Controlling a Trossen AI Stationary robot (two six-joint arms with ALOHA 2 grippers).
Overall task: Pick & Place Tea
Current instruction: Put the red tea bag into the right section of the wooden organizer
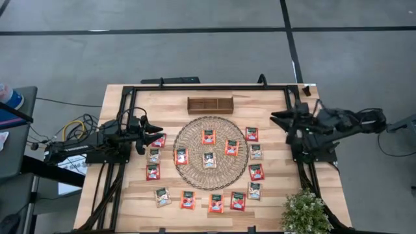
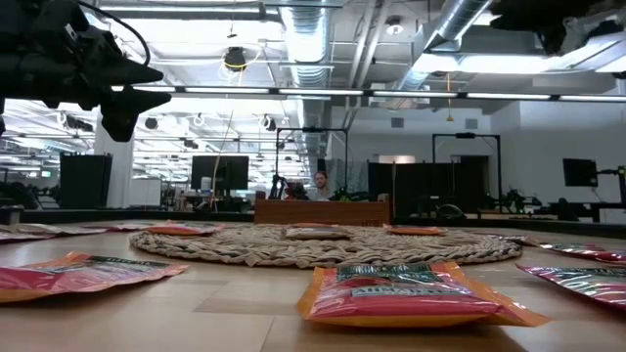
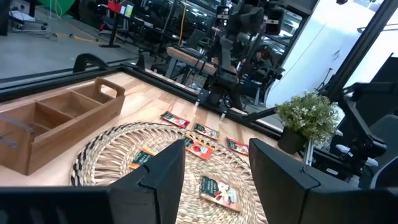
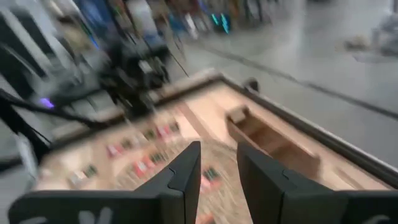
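Note:
Several small square tea sachets lie flat on the table, most red-orange, some pale. Some, such as one (image 1: 208,136), rest on the round woven mat (image 1: 209,175); the others ring the mat on the wood, such as one (image 1: 216,203) near the front edge. My left gripper (image 1: 158,132) hovers level at the mat's left side, open, with nothing between its fingers (image 3: 165,177). My right gripper (image 1: 276,118) is raised above the table's right side, tipped slightly down toward the mat, open and empty (image 4: 219,160).
A brown wooden compartment tray (image 1: 210,104) stands behind the mat near the far edge. A small potted plant (image 1: 304,211) sits at the near right corner. A black frame (image 1: 208,88) borders the table. A person sits in the room beyond (image 2: 320,182).

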